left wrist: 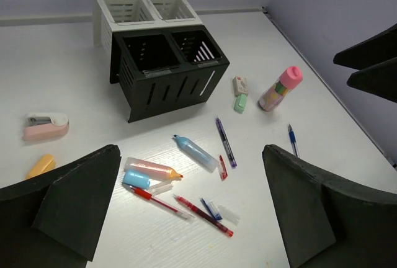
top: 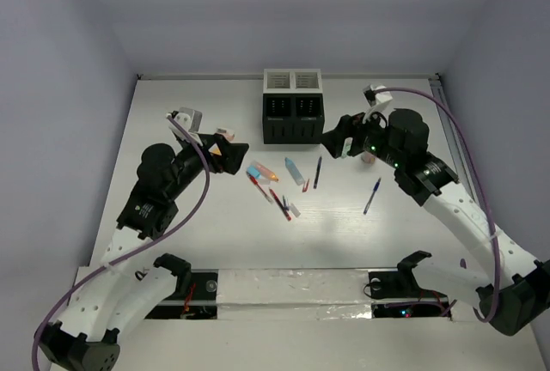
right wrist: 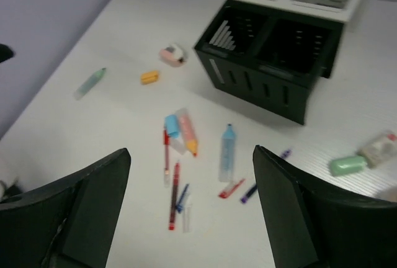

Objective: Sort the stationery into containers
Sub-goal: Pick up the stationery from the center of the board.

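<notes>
The containers stand joined at the back of the table, the black one (top: pixel 292 120) in front of the white one (top: pixel 292 82). The stationery lies scattered before them: a light blue marker (left wrist: pixel 195 152), a pink and orange marker (left wrist: pixel 152 169), two red pens (left wrist: pixel 158 201) (left wrist: pixel 205 215), a purple pen (left wrist: pixel 225 142) and a blue pen (top: pixel 371 196). My left gripper (top: pixel 230 152) hovers left of the pile, open and holding nothing, the pens between its fingers (left wrist: pixel 62 212) in its wrist view. My right gripper (top: pixel 337 143) hangs open above the pile's right side, also holding nothing.
A pink-capped bottle (left wrist: pixel 280 88) stands right of the black box, with a white eraser (left wrist: pixel 240 85) and a green one (left wrist: pixel 240 103) beside it. A pink stapler (left wrist: pixel 44 126) and a small orange piece (left wrist: pixel 40 165) lie at the left. A green marker (right wrist: pixel 91 82) lies farther left.
</notes>
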You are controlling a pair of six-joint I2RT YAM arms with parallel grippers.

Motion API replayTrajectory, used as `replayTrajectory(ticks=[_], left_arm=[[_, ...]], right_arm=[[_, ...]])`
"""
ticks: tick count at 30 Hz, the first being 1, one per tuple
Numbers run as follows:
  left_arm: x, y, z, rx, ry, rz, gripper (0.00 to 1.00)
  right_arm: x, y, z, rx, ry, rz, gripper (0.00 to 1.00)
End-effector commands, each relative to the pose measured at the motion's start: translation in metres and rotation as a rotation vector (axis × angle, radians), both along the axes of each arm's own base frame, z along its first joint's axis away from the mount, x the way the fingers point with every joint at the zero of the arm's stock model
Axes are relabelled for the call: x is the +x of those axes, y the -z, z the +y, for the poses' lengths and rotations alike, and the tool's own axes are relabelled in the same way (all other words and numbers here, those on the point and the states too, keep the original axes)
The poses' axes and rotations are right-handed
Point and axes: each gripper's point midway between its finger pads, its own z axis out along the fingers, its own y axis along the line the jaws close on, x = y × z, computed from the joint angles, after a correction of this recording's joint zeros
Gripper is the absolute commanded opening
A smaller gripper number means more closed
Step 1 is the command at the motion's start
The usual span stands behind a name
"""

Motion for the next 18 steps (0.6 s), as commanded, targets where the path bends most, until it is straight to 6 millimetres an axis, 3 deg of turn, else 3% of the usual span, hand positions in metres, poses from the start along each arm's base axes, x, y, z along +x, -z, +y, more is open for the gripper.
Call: replayTrajectory(ticks=[1,3,8,13,18], left_arm=[[-0.002,-0.029,-0.001,-0.044,0.027,-0.07,0.99],[-0.003,-0.028,-0.002,-0.042,0.033,-0.069,0.99],[-0.007,-0.03,-0.001,-0.027,0.045,-0.092,0.99],[-0.01,-0.032,0.002,-0.02,0.039,-0.111,0.99],[-0.016,-0.038,0.004,-0.028,0.04,-0.139,0.99]], right_arm=[[0.018,0.004,-0.056,-0.1,0.321,-0.018,0.87],[0.02,0.008,-0.077,-0.132,0.432,-0.001,0.93],[0.033,0.023,-0.111,-0.198,0.635,0.062,0.94],[0.046,0.041,-0.133,-0.223,0.724,0.109,0.98],[0.065,0.07,-0.175,-0.243,0.826,0.191,0.99]])
